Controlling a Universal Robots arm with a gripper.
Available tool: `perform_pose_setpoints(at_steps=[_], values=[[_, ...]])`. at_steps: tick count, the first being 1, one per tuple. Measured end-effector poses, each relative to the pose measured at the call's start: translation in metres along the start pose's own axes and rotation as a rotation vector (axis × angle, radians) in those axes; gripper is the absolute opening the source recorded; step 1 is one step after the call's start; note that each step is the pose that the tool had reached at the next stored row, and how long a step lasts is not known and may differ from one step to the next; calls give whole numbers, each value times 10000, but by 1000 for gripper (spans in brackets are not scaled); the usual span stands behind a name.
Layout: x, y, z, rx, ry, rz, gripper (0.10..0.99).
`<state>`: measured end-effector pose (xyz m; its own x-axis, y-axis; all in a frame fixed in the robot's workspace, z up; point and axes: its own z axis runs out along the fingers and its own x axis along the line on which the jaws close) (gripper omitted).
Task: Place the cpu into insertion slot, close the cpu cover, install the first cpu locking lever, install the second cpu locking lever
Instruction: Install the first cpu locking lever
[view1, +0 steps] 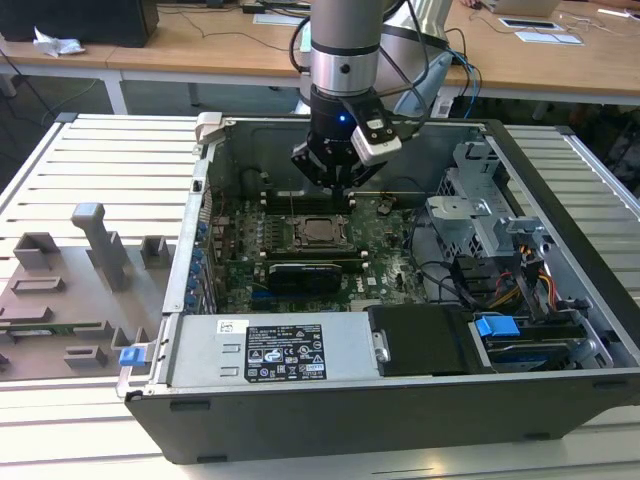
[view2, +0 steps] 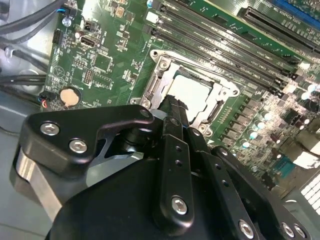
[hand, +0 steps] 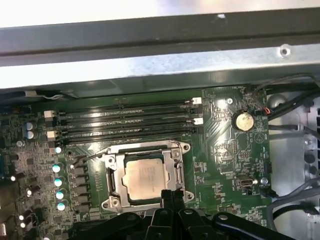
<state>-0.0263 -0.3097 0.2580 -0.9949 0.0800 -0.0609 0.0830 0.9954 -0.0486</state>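
The tool (hand: 170, 196) has its fingers pressed together with nothing between them, tips in the air above the slot (hand: 112, 201). The cpu (hand: 144, 174) lies flat in the slot on the green board (hand: 225, 150), framed by the lowered cover (hand: 178, 170).

We see a slatted metal table (view1: 110, 160) carrying the open computer case (view1: 400, 410). A grey fixture tray (view1: 60, 300) lies just beside the case, on the exterior view's left.
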Motion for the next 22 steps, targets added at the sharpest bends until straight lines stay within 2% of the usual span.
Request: perform_pose_setpoints(at_steps=[3, 10, 14, 15, 17, 19, 20, 22], values=[[0, 0, 0, -18, -15, -294, 106], [0, 0, 0, -87, -69, -1426, 106], [0, 0, 0, -91, -74, -1505, 106], [1, 0, 1, -92, -2, -1507, 106], [-2, 0, 4, -90, 296, -1522, 106], [-5, 1, 11, -86, 1021, -1557, 106], [-5, 1, 13, -85, 1211, -1566, 106], [-4, 1, 12, -83, 1222, -1565, 106]])
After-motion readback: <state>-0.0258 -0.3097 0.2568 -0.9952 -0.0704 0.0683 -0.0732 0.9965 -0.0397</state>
